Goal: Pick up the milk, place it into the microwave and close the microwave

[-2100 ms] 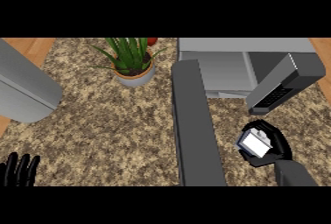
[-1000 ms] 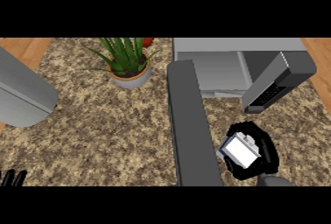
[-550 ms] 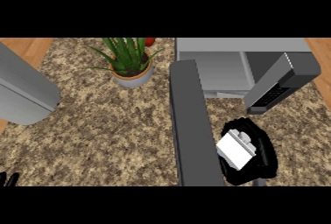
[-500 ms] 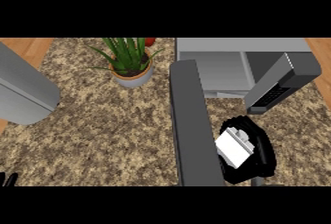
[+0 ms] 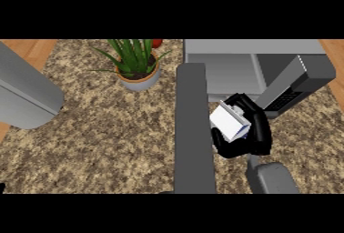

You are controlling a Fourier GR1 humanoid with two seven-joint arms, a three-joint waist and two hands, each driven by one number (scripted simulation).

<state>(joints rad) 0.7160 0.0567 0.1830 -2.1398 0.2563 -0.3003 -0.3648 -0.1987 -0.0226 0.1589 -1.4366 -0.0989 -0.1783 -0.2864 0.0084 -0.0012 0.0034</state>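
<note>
The right hand is curled around the milk, holding it above the table just before the open microwave. Pickup looks done; placing it inside and closing the door remain.

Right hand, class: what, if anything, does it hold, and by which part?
The right hand holds the milk carton, fingers curled round its sides and lower part, in front of the open microwave.
</note>
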